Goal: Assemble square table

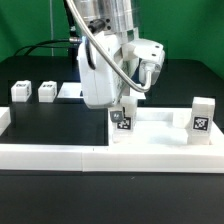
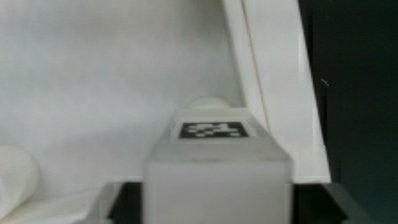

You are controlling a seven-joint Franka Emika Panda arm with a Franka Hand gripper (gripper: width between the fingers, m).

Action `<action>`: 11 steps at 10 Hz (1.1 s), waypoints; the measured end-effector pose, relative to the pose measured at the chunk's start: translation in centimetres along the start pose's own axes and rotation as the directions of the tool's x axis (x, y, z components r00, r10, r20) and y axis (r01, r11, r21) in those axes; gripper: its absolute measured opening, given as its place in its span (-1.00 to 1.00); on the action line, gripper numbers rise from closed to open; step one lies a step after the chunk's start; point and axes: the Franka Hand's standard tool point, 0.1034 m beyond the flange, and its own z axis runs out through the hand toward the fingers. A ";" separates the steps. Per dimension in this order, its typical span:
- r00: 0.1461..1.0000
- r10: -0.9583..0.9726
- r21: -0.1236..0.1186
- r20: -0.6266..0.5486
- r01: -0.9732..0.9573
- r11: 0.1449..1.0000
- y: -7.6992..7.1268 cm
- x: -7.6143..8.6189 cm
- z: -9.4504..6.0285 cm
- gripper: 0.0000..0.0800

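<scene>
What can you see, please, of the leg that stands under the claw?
The leg is a small white block, plastic by its look, with a black-white tag on one face. It stands upright on the tabletop beside the raised rim, near a corner. The claw is opening around its upper end.

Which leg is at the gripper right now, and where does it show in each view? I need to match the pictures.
Exterior view: the leg stands mid-frame under the gripper, at the tabletop's end on the exterior view's left.
Wrist view: the leg is seen close up, beside the raised rim.
Shared landmark: the leg's black-white tag.
</scene>
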 end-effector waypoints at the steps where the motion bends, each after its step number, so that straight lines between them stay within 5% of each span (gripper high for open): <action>1: 0.994 -0.107 -0.001 -0.004 0.107 0.994 0.0 -0.1 0.0 0.22; 2: 0.959 -0.283 -0.006 -0.017 0.283 0.959 0.0 -0.5 -0.1 0.53; 3: 0.855 -0.518 -0.018 -0.015 0.518 0.855 0.1 -1.0 -0.3 0.60; 8: 0.552 -0.834 -0.036 0.000 0.833 0.552 0.4 -1.1 -0.3 0.62; 9: 0.356 -0.934 -0.063 -0.004 0.932 0.356 0.3 -0.9 -0.3 0.62; 11: 0.091 -0.996 -0.076 0.019 0.993 0.089 0.7 -0.9 0.5 0.62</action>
